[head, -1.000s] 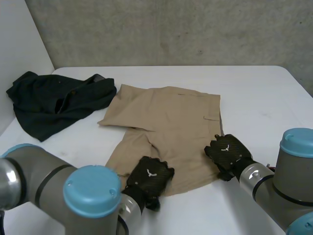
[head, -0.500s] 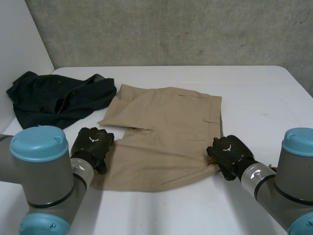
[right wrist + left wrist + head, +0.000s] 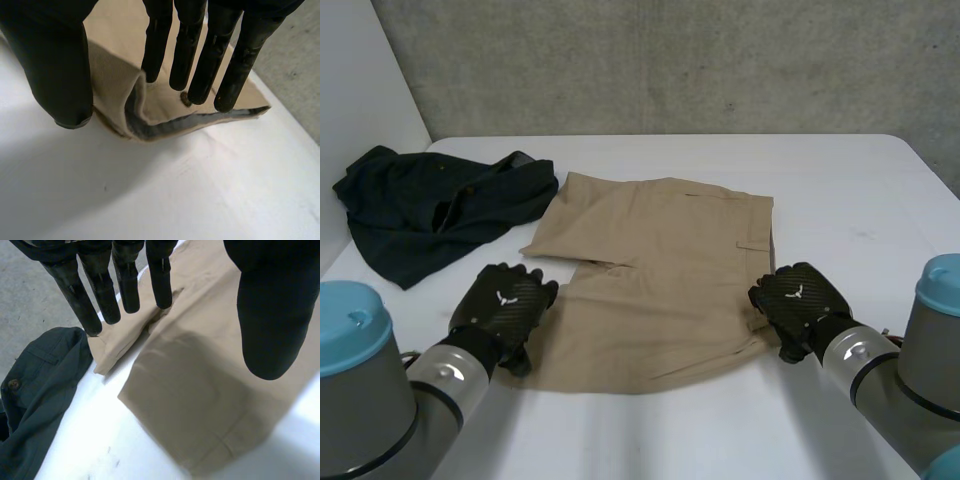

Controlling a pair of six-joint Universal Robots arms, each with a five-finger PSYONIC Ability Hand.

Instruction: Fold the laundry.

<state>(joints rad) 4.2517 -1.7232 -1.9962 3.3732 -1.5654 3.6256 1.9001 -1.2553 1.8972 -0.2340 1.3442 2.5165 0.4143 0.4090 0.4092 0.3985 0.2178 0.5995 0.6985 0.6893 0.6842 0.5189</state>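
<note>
Tan shorts [image 3: 660, 270] lie unfolded and flat in the middle of the white table [image 3: 860, 190]. My left hand [image 3: 505, 303] hovers at the near left corner of the shorts, by a leg hem. In the left wrist view its fingers [image 3: 127, 285] are straight with the thumb wide apart above the tan cloth [image 3: 200, 390], holding nothing. My right hand [image 3: 798, 298] is at the near right corner, by the waistband. In the right wrist view, its fingers [image 3: 187, 55] are straight and spread from the thumb, and the waistband edge [image 3: 112, 65] stands up loosely between them, unpinched.
A dark green garment [image 3: 430, 205] lies crumpled at the table's far left, close to the shorts' far left corner; one of its buttons [image 3: 13, 384] shows beyond my left fingertips. A concrete wall runs behind the table. Bare tabletop lies to the right and near side.
My left hand has swung from the middle of the shorts' near edge to their left corner, and the near leg now lies spread leftward. My right hand has let go of the waistband corner.
</note>
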